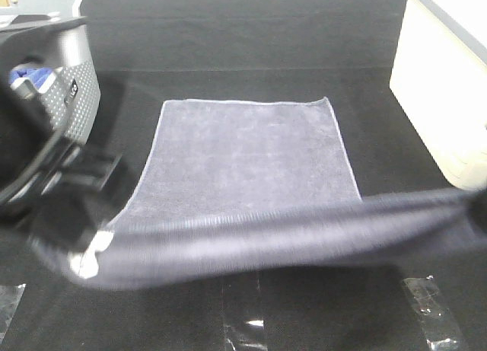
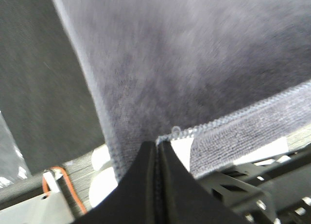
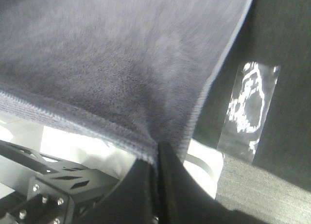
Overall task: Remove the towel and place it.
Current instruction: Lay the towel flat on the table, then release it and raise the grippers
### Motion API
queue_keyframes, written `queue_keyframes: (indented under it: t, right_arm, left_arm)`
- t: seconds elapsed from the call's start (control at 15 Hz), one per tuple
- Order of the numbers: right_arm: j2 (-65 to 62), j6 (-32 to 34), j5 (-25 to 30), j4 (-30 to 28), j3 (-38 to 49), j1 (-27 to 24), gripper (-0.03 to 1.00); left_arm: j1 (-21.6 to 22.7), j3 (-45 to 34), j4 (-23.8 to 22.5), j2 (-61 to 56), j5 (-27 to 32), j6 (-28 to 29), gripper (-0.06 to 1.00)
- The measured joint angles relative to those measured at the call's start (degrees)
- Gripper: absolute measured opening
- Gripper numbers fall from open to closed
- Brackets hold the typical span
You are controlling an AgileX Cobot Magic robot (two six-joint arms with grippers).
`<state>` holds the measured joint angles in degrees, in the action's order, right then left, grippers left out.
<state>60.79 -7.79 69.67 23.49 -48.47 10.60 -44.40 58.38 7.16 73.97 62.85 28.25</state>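
The greyish-purple towel (image 1: 251, 157) lies with its far half flat on the black table, its near edge lifted and stretched taut between both grippers. My left gripper (image 1: 90, 252) is shut on the near left corner; the left wrist view shows its fingers (image 2: 146, 175) pinched on the hem of the towel (image 2: 194, 63). My right gripper is past the right edge of the exterior high view, pinching the near right corner; the right wrist view shows its fingers (image 3: 165, 170) closed on the towel (image 3: 112, 54).
A grey perforated basket (image 1: 72, 84) with a bright blue cloth (image 1: 30, 75) stands at the far left. A cream-white box (image 1: 445, 84) stands at the right. Clear tape patches (image 1: 430, 309) lie on the near table, one also in the right wrist view (image 3: 250, 105).
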Motion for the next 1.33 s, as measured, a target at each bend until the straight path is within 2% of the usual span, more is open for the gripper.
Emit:
queue_keyframes:
  t: [0.07, 0.27, 0.67, 0.87, 0.93, 1.0, 1.07, 1.13, 1.2, 1.33]
  right_arm:
    - [-4.41, 0.0, 0.06, 0.34, 3.44, 0.0, 0.0]
    - [-8.48, 0.0, 0.17, 1.43, 9.17, 0.0, 0.0]
    - [-8.59, 0.0, 0.06, 2.98, 16.62, -0.17, 0.0]
    - [-8.59, 0.69, 0.06, 2.81, 17.25, -0.4, 0.0]
    - [-8.59, 0.97, 0.06, -1.26, 17.3, -0.52, 0.0]
    - [-8.59, 1.15, 0.06, -4.98, 17.36, -0.74, 0.03]
    - [-8.59, 1.2, 0.06, -6.93, 17.36, -1.03, 0.12]
    - [-8.59, 1.2, 0.06, -6.93, 17.36, -1.03, 0.12]
    - [-8.65, 1.32, 0.06, -7.45, 17.36, -1.09, 0.25]
    - [-8.65, 2.52, 0.06, -8.48, 17.36, -1.09, 0.59]
  left_arm:
    - [-3.21, -2.41, -0.29, -2.58, -0.52, 4.01, 0.0]
    - [-7.73, -6.82, -0.4, -3.84, -2.01, 9.0, 0.0]
    - [-8.14, -16.04, 1.6, -3.67, -11.29, 10.66, 0.0]
    - [-8.19, -16.44, 4.13, -0.69, -11.17, 10.83, 0.01]
    - [-8.19, -17.02, 2.01, -0.46, -7.79, 10.89, 0.07]
    - [-8.02, -17.65, -0.06, -0.23, -4.53, 11.17, 0.18]
    - [-7.91, -17.99, -1.26, -0.06, -2.18, 11.4, 0.35]
    - [-7.91, -17.99, -1.26, -0.06, -2.18, 11.4, 0.35]
    - [-7.91, -17.99, -1.32, -0.06, -1.78, 11.4, 0.52]
    - [-7.91, -17.99, -0.86, -0.06, -1.6, 10.6, 0.76]
